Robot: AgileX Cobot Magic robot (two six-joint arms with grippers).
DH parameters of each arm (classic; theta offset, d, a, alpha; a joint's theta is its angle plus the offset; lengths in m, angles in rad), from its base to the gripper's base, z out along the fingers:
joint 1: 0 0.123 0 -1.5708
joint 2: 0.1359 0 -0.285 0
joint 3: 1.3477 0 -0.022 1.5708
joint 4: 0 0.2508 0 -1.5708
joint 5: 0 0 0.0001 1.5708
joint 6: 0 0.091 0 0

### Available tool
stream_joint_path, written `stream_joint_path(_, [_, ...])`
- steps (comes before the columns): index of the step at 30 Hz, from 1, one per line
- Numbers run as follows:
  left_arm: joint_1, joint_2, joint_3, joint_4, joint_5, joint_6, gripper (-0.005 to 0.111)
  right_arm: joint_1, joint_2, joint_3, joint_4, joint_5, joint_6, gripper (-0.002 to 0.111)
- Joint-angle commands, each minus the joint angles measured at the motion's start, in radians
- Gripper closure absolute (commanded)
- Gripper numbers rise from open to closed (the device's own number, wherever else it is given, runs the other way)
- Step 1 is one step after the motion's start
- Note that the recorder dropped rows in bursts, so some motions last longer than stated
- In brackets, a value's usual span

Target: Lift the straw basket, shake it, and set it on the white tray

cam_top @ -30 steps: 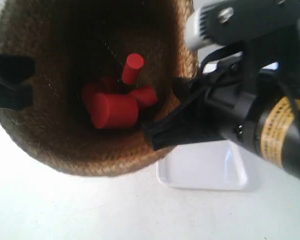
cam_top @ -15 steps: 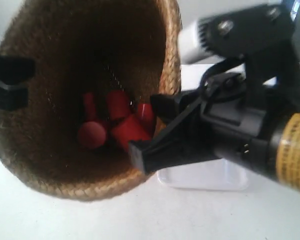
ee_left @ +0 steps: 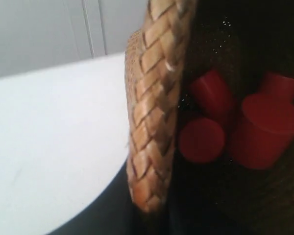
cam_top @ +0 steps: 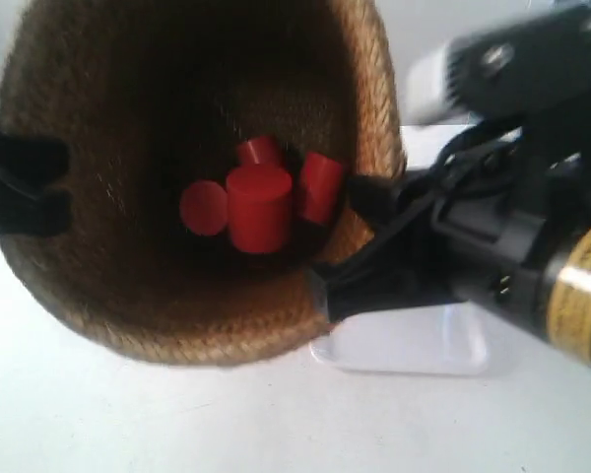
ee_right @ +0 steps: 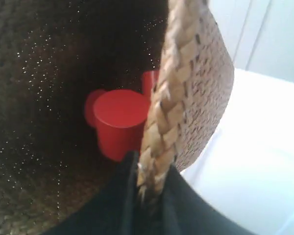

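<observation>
The straw basket [cam_top: 167, 305] fills the exterior view, held up off the table with its mouth toward the camera. Several red cylinders [cam_top: 259, 205] lie loose at its bottom. The left gripper [cam_top: 20, 182] clamps the rim at the view's left edge. The right gripper [cam_top: 360, 266] pinches the rim on the opposite side. In the left wrist view the braided rim [ee_left: 154, 122] runs between dark fingers [ee_left: 112, 210]. In the right wrist view the rim [ee_right: 161, 132] is squeezed between black fingers [ee_right: 125, 196]. The white tray [cam_top: 414, 340] rests on the table below the right arm, partly hidden.
A white tabletop [cam_top: 128, 424] spreads under the basket and tray. The bulky black right arm with a yellow label [cam_top: 581, 296] hangs over the tray's right side. Pale wall panels [ee_left: 49, 34] stand behind the table.
The basket has swung back right and slightly up after shifting left. The red cylinders inside have tumbled into a new cluster. The right arm moved right with the rim; both grips held.
</observation>
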Motion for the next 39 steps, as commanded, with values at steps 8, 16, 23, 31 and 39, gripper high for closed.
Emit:
stream_joint_path(8, [-0.02,-0.034,-0.025,-0.053,-0.027,0.02,0.107,0.009,-0.111,-0.012,0.117,-0.011,-0.091,0.108])
stream_joint_path(16, [-0.02,0.077,-0.261,-0.309,0.205,0.222,0.107,0.009,-0.111,-0.111,0.415,0.209,-0.356,0.108])
stream_joint_path(23, [-0.02,0.348,-0.456,-0.73,0.317,0.515,0.107,-0.015,-0.111,-0.184,0.455,0.455,-0.532,0.108])
stream_joint_path(31, [-0.024,0.408,-0.599,-0.791,0.386,0.516,0.107,-0.268,-0.127,-0.195,0.609,0.366,-0.722,0.108])
stream_joint_path(39, [-0.106,0.425,-0.604,-0.803,0.375,0.558,0.107,-0.436,-0.114,-0.195,0.705,0.247,-0.821,0.108])
